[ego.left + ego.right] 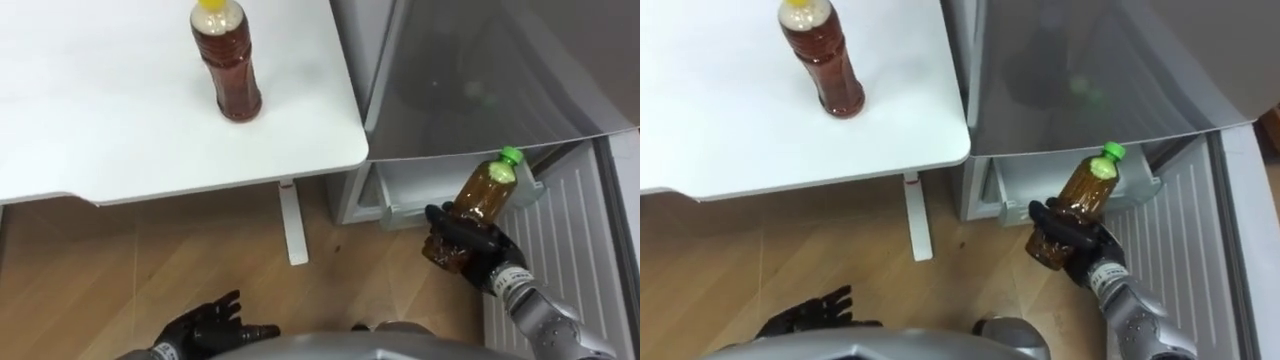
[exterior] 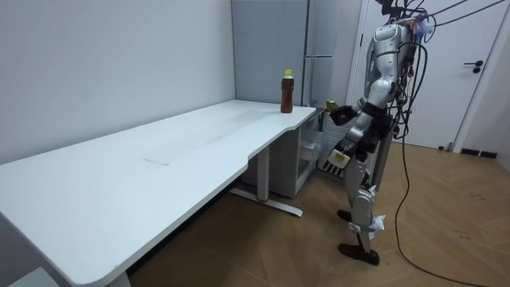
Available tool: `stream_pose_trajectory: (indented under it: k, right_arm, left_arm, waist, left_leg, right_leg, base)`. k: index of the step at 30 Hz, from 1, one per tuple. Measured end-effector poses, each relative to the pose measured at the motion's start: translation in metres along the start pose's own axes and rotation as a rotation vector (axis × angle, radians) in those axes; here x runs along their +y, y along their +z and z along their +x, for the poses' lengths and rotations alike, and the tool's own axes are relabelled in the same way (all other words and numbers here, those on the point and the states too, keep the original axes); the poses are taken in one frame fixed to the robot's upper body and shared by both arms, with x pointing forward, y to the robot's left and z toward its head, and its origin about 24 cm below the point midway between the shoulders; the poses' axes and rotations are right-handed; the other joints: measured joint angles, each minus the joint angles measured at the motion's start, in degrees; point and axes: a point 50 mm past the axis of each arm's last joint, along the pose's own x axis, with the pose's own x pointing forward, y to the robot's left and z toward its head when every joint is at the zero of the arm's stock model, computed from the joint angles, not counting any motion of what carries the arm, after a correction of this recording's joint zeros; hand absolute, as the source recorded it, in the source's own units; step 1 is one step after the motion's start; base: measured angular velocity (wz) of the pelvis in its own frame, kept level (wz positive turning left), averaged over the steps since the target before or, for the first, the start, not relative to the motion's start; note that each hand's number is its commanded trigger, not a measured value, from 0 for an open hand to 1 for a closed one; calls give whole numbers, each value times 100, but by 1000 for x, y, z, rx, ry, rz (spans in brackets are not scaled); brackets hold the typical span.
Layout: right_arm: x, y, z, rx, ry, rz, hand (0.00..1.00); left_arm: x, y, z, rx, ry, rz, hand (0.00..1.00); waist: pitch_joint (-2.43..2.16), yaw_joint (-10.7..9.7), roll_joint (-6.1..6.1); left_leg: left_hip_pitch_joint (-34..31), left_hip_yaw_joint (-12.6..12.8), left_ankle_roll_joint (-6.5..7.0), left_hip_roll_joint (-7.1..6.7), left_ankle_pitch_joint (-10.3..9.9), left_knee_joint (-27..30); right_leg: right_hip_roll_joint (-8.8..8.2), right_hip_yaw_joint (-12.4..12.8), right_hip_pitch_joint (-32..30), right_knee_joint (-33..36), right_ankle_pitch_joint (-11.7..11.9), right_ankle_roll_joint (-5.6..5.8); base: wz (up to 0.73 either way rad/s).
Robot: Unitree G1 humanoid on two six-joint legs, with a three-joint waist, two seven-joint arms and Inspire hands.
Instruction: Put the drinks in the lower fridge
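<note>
Your left hand (image 1: pixel 215 325) hangs low, fingers loosely spread, while your right hand (image 1: pixel 478 250) curls round the lower body of the green-capped bottle (image 1: pixel 488 190) before the open lower fridge (image 1: pixel 400 192); full, rigid, probably slick plastic, so hold it mid-body, not by the cap.

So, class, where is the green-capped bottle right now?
The green-capped bottle is at the left eye view's right, gripped in the right hand, in front of the open lower fridge, beside the white table.
</note>
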Motion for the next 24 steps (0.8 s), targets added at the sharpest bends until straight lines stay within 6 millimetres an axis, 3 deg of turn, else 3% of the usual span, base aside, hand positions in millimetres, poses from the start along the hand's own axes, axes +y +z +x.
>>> stream_pose_trajectory:
  k: [10, 17, 19, 24]
  right_arm:
    - [-13, 9, -5, -73, -85, 83, 100]
    - [-14, 4, -5, -66, -141, 111, 100]
    - [-16, 2, -6, -65, -153, 121, 100]
    - [-21, 8, -7, -90, -178, 133, 100]
  left_arm:
    - [18, -28, -12, -40, 289, -226, 0]
    - [24, -39, -17, -5, 392, -258, 0]
    - [26, -40, -18, 2, 415, -262, 0]
    - [28, -38, -18, 14, 434, -244, 0]
  waist:
    - [-9, 204, -11]
    - [-7, 272, -35]
    - [15, 251, -94]
    - [27, 193, -87]
  left_leg:
    - [9, -44, 0, 9, 0, -24]
    - [172, -65, 1, -19, -2, -10]
    - [107, -55, 41, -117, -29, 120]
    - [-222, 5, 214, -334, -137, 500]
  right_leg:
    - [-8, -78, 17, 15, -36, -12]
    - [-65, -138, 205, 58, -82, 11]
    - [-214, -150, 86, 387, -266, 63]
    - [-516, -131, -307, 948, -385, 161]
  base:
    - [2]
    - [6]
    - [17]
    - [7]
